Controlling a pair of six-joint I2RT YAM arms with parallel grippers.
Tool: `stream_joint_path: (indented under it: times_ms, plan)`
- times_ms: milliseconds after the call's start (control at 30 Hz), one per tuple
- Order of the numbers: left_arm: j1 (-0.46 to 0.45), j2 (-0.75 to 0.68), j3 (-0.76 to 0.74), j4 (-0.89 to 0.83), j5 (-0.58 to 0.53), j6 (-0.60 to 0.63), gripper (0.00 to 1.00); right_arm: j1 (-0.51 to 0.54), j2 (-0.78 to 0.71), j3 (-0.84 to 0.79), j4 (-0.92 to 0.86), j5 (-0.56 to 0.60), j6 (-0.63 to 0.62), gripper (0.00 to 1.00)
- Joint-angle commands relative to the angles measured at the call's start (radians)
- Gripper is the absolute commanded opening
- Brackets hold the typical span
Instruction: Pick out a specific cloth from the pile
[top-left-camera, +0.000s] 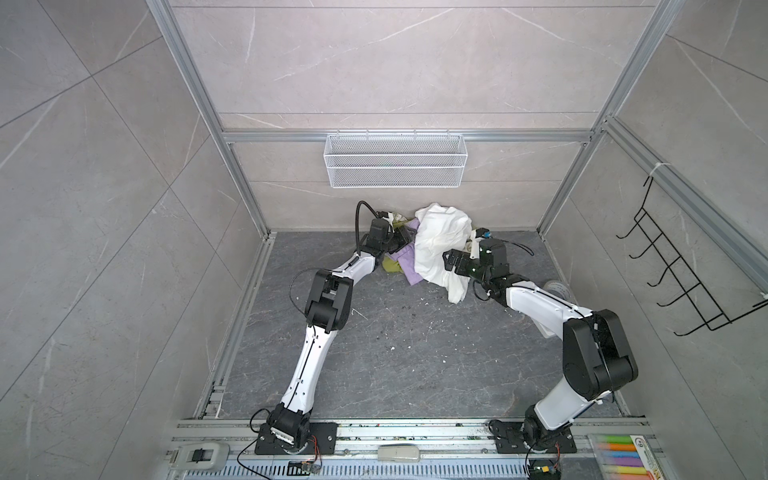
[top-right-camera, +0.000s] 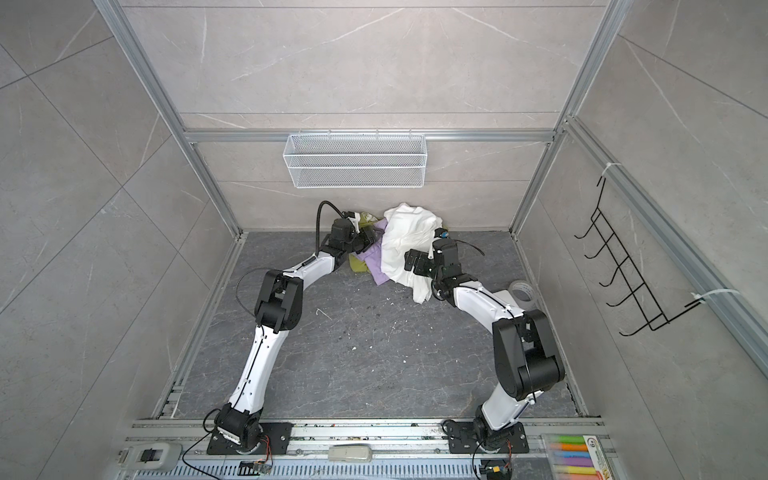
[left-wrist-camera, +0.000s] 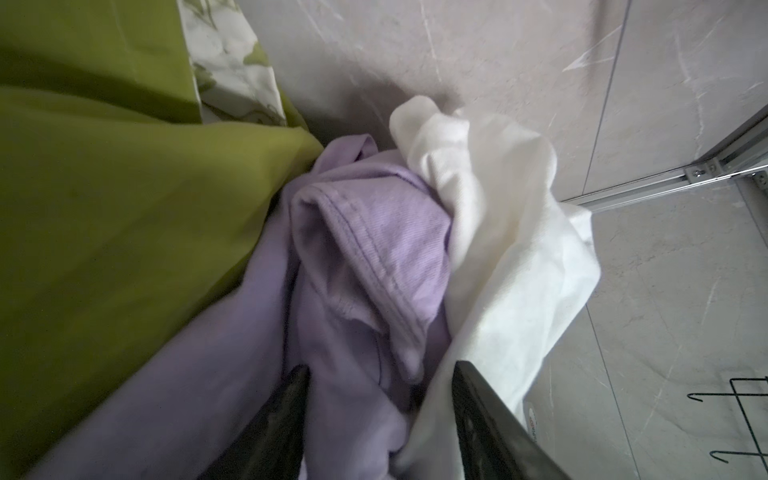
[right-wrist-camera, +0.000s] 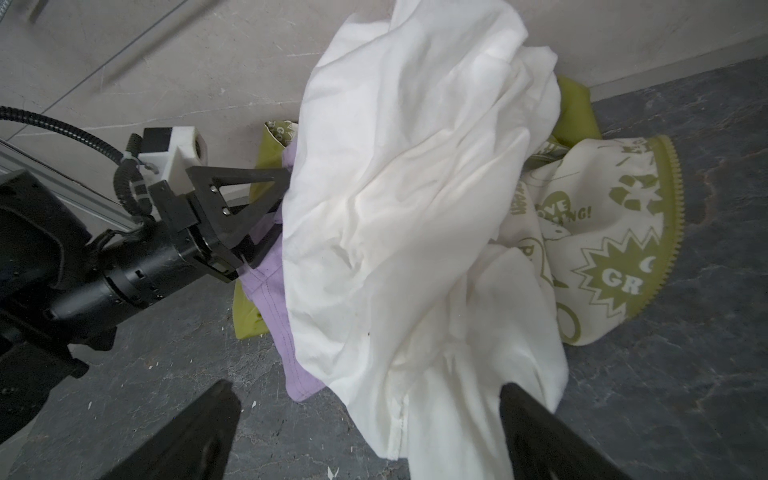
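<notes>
Currently the pile (top-left-camera: 415, 254) sits on the dark floor against the far wall, below a white wire basket (top-left-camera: 395, 160). Its white cloth (top-left-camera: 440, 237) lies on top and drapes toward the near side. The lilac cloth (top-left-camera: 409, 266) shows on the pile's left side, tucked under the white cloth's left edge and lying over the olive-green cloth (top-left-camera: 390, 267). A cream cloth with green print (right-wrist-camera: 602, 232) spreads out on the pile's right. The left gripper (left-wrist-camera: 378, 370) is pushed into the left of the pile, its fingers about half apart astride a bunched, hemmed fold of the lilac cloth, with no pinch visible; the white cloth also lies between the fingers, along the right one. The right gripper (right-wrist-camera: 365, 390) hangs at the near right of the pile with its fingers spread wide, holding nothing, and the white cloth's trailing end lies loose between them.
</notes>
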Motion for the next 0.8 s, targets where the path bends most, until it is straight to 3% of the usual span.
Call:
stream_joint_path:
  times_ms: [0, 267, 533, 767]
  plan:
    - [-0.004, 0.014, 0.034, 0.016, 0.033, -0.019, 0.52, 0.005, -0.004, 0.036, -0.017, -0.002, -0.002, 1.00]
    - [-0.006, -0.012, 0.008, 0.012, 0.031, 0.002, 0.26, 0.005, -0.001, 0.056, -0.024, -0.014, 0.001, 1.00]
    - [-0.006, -0.086, -0.102, 0.092, 0.014, 0.032, 0.28, 0.005, -0.004, 0.050, -0.019, -0.020, 0.007, 1.00]
    - [-0.005, -0.092, -0.112, 0.096, 0.008, 0.040, 0.29, 0.006, -0.010, 0.026, -0.005, -0.019, 0.014, 1.00]
